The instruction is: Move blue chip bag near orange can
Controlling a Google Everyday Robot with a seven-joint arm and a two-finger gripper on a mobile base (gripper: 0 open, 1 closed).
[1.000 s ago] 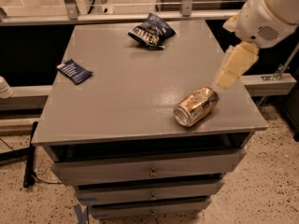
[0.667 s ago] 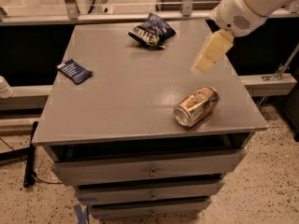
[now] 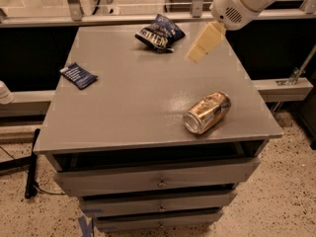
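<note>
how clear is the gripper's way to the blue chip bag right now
Probably yes: the gripper hangs close beside the blue chip bag, with nothing between them. The orange can and the small packet lie well off that path.

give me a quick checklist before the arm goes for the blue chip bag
1. Target seen: the dark navy wrinkled foil chip bag lies uncovered near the table's far edge: ok
2. Is the pincer over the bag: not ok, it hangs to the bag's right, apart from it
3. Goal seen: the shiny golden-orange metal can lies on its side, front right: ok
4. Can safe from rolling: cannot tell
5. Landing spot: bare grey tabletop left of the can: ok
6. Look-alike: the small flat dark-blue packet sits at the left edge, far from the bag: ok
</note>
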